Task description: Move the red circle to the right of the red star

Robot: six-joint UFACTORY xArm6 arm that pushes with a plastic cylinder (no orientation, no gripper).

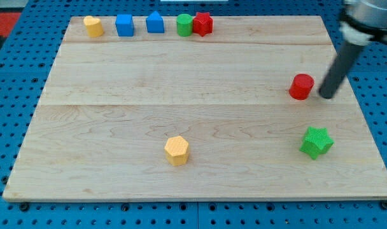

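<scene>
Pale wooden board (200, 121) on a blue perforated bench, single camera view. The arm ends in a bare rod — nothing to open or close.

My tip (326, 95) sits just beside the red circle (302, 86), on its right, near the board's right edge, a sliver of gap showing.

The red star (203, 23) is at the top edge, touching a green circle (184, 25) on its left.

Risks: the push runs long and diagonal, so an off-centre contact could let the red circle slip off my tip; overshoot at the top edge could knock the red star or send the circle off the board.

Others: yellow block (93, 26), blue cube (124, 25) and blue house-shaped block (154, 22) line the top edge; green star (317, 142) near the bottom right corner; yellow hexagon (177, 150) near the bottom edge. None lies on the path.
</scene>
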